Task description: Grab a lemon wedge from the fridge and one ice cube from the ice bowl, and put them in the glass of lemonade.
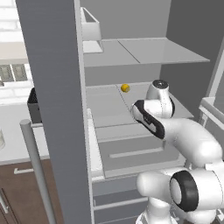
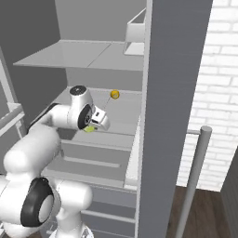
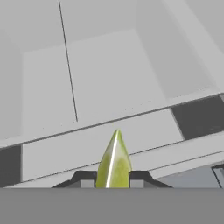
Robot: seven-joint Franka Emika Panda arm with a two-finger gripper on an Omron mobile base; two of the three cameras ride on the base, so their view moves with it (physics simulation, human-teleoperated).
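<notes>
Between the fingers [image 3: 85, 178] of the gripper [image 3: 113, 180], the lemon wedge [image 3: 113, 162] sits pinched, lifted just above the middle shelf [image 2: 122, 120] of the open fridge [image 2: 172, 116]. Fetching the wedge looks nearly done; carrying it to the glass and the whole ice step seem left. Deeper on that shelf lies a small yellow-orange ball [image 1: 125, 88], too small to identify.
</notes>
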